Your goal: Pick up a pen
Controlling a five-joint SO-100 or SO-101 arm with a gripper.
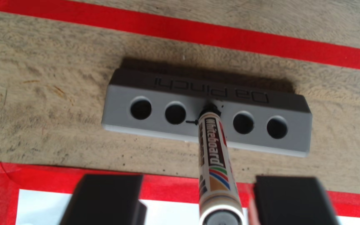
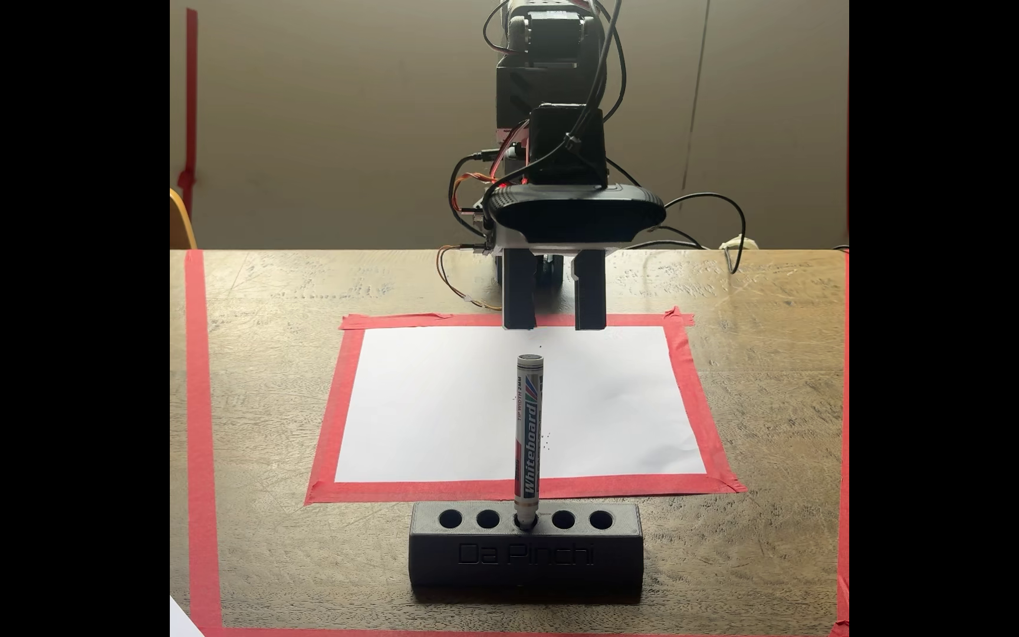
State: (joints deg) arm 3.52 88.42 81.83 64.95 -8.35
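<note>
A dark block-shaped holder (image 2: 525,554) with five round holes in a row is seen on the wooden table (image 2: 770,429), and only the middle hole is filled: the pen (image 2: 528,441) is stood in it tip down, nearly upright, its whitish-grey end uppermost. The other four holes are seen as dark openings with nothing standing in them. The gripper (image 2: 554,326) is held above and behind the pen in the fixed view, its two black fingers (image 2: 519,294) spread apart and pointed downward, with nothing pinched between them; the pen's top end is found below the fingertips and roughly in line with the gap, apart from both. In the wrist view the pen (image 1: 214,155) is seen rising between the two fingers (image 1: 107,199), whose tips are blurred and cut off by the lower edge, and the gripper (image 1: 198,179) is shown clear of the barrel on either side. The pen's tip is hidden inside the holder (image 1: 131,121). The words "Da Pinchi" on the holder's side are read upside down in the wrist view and faintly in the fixed view. A white sheet of paper (image 2: 433,398) framed in red tape (image 2: 335,416) is shown whole beneath the fingers in the fixed view, while the wrist view cuts it off behind the fingers. Small dark marks on the holder beside the middle hole are made out in the wrist view.
</note>
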